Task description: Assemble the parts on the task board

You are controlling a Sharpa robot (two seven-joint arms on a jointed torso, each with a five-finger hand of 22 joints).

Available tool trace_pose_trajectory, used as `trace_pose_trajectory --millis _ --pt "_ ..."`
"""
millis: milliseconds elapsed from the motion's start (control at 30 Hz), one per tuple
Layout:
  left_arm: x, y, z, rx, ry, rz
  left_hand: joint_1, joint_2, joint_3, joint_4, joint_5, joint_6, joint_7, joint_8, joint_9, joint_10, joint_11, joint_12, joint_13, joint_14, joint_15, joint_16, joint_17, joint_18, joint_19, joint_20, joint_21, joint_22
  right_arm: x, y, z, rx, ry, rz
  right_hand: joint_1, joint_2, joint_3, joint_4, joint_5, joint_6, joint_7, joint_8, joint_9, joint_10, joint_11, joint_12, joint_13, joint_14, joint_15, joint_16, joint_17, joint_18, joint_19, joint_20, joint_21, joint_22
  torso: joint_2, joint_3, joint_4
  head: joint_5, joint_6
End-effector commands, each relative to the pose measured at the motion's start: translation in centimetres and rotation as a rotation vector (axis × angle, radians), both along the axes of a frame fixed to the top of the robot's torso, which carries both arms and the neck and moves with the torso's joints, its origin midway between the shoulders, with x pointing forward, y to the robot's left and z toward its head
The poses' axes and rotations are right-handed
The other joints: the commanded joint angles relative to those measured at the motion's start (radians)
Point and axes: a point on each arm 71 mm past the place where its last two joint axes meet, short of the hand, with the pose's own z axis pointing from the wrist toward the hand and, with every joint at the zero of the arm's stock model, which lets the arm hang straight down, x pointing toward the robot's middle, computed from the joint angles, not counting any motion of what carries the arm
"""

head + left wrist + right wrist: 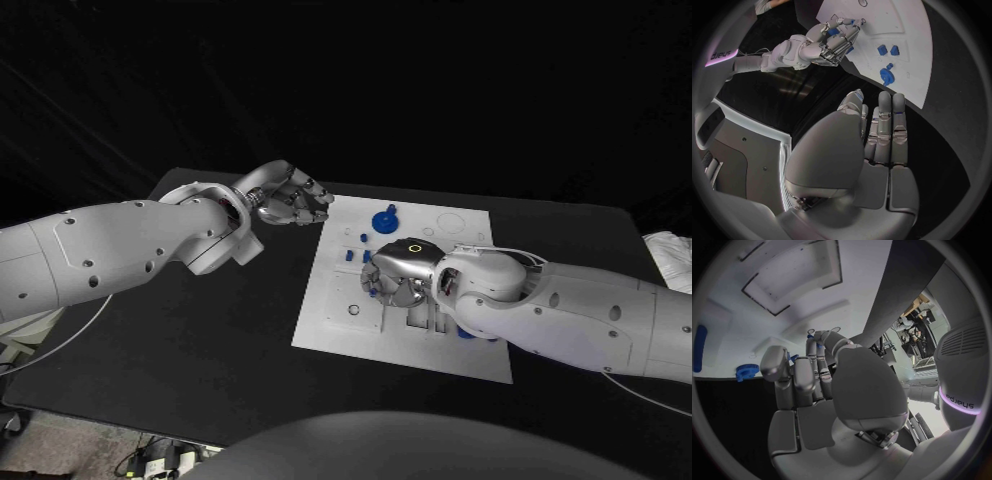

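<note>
At frame centre, the task board (378, 330) lies on the black desk (202, 350), blue parts (385, 220) along its upper edge.
Right robot hand (401, 272) hovers over the board, fingers curled; whether it holds a part I cannot tell. Left robot hand (293, 196), upper left, is empty, fingers loosely together. Risk: the right arm hides the slots, inviting misplacement. "sharpa" marks the wrist.
</note>
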Motion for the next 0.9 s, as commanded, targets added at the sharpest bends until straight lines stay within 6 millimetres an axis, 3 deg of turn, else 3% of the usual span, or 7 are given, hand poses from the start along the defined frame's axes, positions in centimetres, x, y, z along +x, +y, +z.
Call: trace_pose_trajectory --millis 33,367,533,733,900 --pt "0.0 -0.2 -0.1 0.004 0.017 -0.014 -0.005 0.008 -0.002 0.005 0.005 -0.006 0.000 -0.001 -0.001 -0.004 0.006 0.006 -0.001 0.004 0.000 0.005 -0.001 0.010 0.009 0.000 -0.005 0.023 0.0 0.0 -0.1 0.001 0.012 -0.002 -0.009 0.008 0.003 -0.002 -0.008 0.008 0.000 0.002 0.002 0.009 -0.001 -0.004 -0.002 -0.009 0.000 -0.007 -0.011 0.003 -0.007 0.000 -0.007 0.119 0.000 -0.0004 0.0001 0.000 0.000" --pt "0.0 -0.3 -0.2 0.007 0.023 -0.017 -0.007 0.009 -0.002 0.005 0.005 -0.006 -0.001 -0.001 -0.001 -0.004 0.007 0.007 -0.001 0.004 0.001 0.005 -0.002 0.010 0.009 0.000 -0.005 0.023 0.3 -0.5 0.0 0.069 0.049 -0.042 -0.008 0.012 0.008 -0.011 -0.015 0.013 0.004 -0.003 0.010 0.043 0.003 -0.039 -0.029 -0.037 0.002 -0.043 -0.067 0.012 -0.039 0.002 -0.053 0.106 0.000 0.0007 -0.0002 0.008 0.000" --pt "-0.1 -0.3 -0.1 0.007 0.023 -0.016 -0.007 0.009 -0.002 0.005 0.005 -0.006 -0.001 -0.001 -0.001 -0.004 0.007 0.007 -0.001 0.004 0.001 0.005 -0.002 0.010 0.009 0.000 -0.005 0.023 0.7 -1.6 0.6 0.195 0.127 -0.117 -0.008 0.011 0.007 -0.012 -0.011 0.017 0.003 -0.002 0.013 0.050 0.002 -0.044 -0.033 -0.035 0.002 -0.043 -0.067 0.013 -0.042 0.002 -0.058 0.104 0.000 0.0001 0.0001 0.021 0.000" --pt "-0.1 -0.1 -0.2 0.009 0.024 -0.011 -0.008 0.009 -0.002 0.005 0.005 -0.006 -0.001 -0.001 -0.001 -0.004 0.008 0.008 -0.001 0.003 0.002 0.005 -0.003 0.009 0.009 0.001 -0.006 0.023 1.6 -3.2 1.4 0.346 0.282 -0.238 -0.011 0.012 0.006 -0.010 -0.008 0.016 0.004 -0.003 0.015 0.053 0.002 -0.048 -0.035 -0.033 0.002 -0.042 -0.063 0.013 -0.043 0.002 -0.059 0.104 0.001 0.0000 -0.0007 0.023 0.000" --pt "0.0 -0.2 -0.2 0.010 0.026 -0.012 -0.008 0.009 -0.002 0.005 0.005 -0.006 -0.001 -0.001 -0.001 -0.004 0.008 0.008 -0.001 0.003 0.002 0.005 -0.003 0.009 0.009 0.001 -0.006 0.023 1.9 -3.5 1.4 0.365 0.340 -0.262 -0.013 0.015 0.005 -0.007 -0.007 0.015 0.004 -0.004 0.017 0.053 0.004 -0.052 -0.039 -0.038 0.003 -0.047 -0.074 0.015 -0.049 0.002 -0.068 0.102 -0.001 -0.0006 -0.0005 0.021 0.000"
